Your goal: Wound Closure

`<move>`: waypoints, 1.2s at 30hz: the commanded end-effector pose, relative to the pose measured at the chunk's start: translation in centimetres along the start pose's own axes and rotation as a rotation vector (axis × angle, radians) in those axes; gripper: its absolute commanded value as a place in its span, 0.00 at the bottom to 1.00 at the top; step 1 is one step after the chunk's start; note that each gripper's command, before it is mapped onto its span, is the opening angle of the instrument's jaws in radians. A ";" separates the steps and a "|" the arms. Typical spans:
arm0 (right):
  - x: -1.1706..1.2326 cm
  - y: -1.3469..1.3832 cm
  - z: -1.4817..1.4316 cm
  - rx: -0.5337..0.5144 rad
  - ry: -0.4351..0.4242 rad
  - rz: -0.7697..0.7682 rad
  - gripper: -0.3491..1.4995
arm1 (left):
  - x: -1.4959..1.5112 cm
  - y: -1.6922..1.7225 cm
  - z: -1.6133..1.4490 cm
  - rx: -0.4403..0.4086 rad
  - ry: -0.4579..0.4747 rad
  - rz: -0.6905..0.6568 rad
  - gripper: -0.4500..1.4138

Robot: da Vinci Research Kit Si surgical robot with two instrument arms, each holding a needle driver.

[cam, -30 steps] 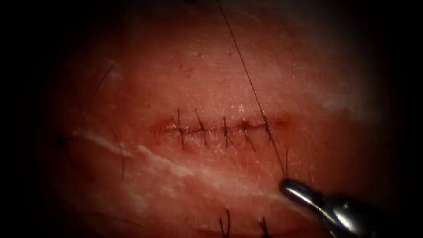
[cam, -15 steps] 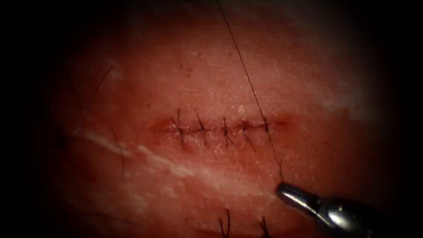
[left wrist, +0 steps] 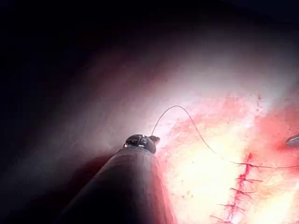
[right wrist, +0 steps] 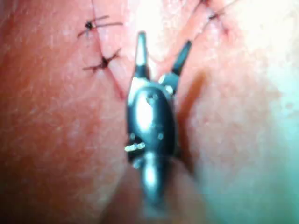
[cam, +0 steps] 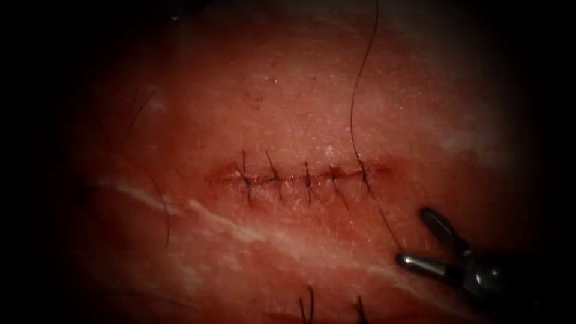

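A: Dark thread (cam: 358,90) runs from the last stitch at the right end of the cut (cam: 300,176) and curves slack away above it. Status on pincers?

B: Right pincer (cam: 414,237) sits below and right of the cut, jaws apart, holding nothing. A second ago it was clamped on the thread with the line taut.

A: Left pincer (left wrist: 152,139)?

B: Well off the cut; thread leads into its tip, looks clamped on it. Tissue (cam: 288,108) carries five stitches across the cut. Can't see the needle.
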State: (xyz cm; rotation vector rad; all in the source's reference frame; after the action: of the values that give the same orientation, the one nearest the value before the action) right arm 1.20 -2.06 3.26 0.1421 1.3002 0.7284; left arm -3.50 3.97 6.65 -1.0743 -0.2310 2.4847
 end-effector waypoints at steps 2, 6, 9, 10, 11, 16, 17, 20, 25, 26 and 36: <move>-0.01 -0.02 0.04 0.006 -0.008 0.013 0.96 | 0.15 0.16 -0.07 -0.004 0.007 0.005 0.00; 0.12 0.13 0.09 0.007 -0.010 0.027 0.99 | 0.36 0.47 -0.35 -0.015 0.021 0.006 0.00; 0.19 0.22 0.10 0.013 -0.013 0.035 0.99 | 0.48 0.66 -0.56 -0.029 0.029 0.009 0.00; 0.22 0.26 0.12 0.013 -0.014 0.038 0.99 | 0.52 0.71 -0.62 -0.032 0.033 0.009 0.00; 0.24 0.28 0.13 0.013 -0.015 0.040 0.99 | 0.55 0.77 -0.71 -0.030 0.036 0.010 0.00; 0.25 0.40 0.31 0.021 -0.036 0.041 0.99 | 0.67 0.95 -1.00 -0.018 0.029 0.015 0.00; 0.25 0.42 0.34 0.031 -0.055 0.042 0.99 | 0.69 0.98 -1.06 -0.011 0.022 0.020 0.00; 0.23 0.47 0.46 0.045 -0.080 0.044 0.99 | 0.73 1.00 -1.18 0.009 0.005 0.040 0.00; 0.28 0.53 0.62 0.084 -0.121 0.044 0.99 | 0.81 1.05 -1.34 0.013 0.010 0.038 0.00; 0.31 0.55 0.64 0.095 -0.123 0.047 0.99 | 0.83 1.07 -1.37 0.015 0.012 0.042 0.00; 1.13 0.64 -0.03 0.315 -0.167 0.054 0.99 | 1.07 1.23 -1.61 0.024 0.019 0.061 0.00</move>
State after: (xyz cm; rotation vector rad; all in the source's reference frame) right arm 1.01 -0.82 2.58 0.4909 1.2524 0.5313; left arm -3.32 3.32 4.38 -1.1112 -0.1580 2.5207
